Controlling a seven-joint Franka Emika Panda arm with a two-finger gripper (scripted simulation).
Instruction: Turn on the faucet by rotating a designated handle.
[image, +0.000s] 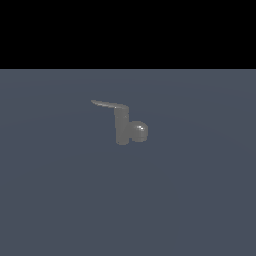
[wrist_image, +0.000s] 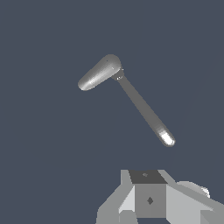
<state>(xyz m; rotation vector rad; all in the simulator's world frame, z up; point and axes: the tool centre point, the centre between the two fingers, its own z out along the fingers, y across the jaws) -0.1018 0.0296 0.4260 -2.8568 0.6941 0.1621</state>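
The faucet (image: 121, 129) is small, dull grey and upright on the grey-blue floor, with a long slender spout at its side. The thin flat handle (image: 109, 105) projects horizontally from its top toward the exterior view's left. The arm is not in the exterior view. The wrist view looks down on the faucet (wrist_image: 110, 64), with the spout (wrist_image: 144, 109) as a long slender bar and the shorter handle beside it. Only part of my gripper (wrist_image: 149, 200) shows at the picture's edge, clear of the handle tip. Its fingertips are in view.
A flat grey-blue floor (image: 200, 200) surrounds the faucet. Above it in the exterior view is a black background.
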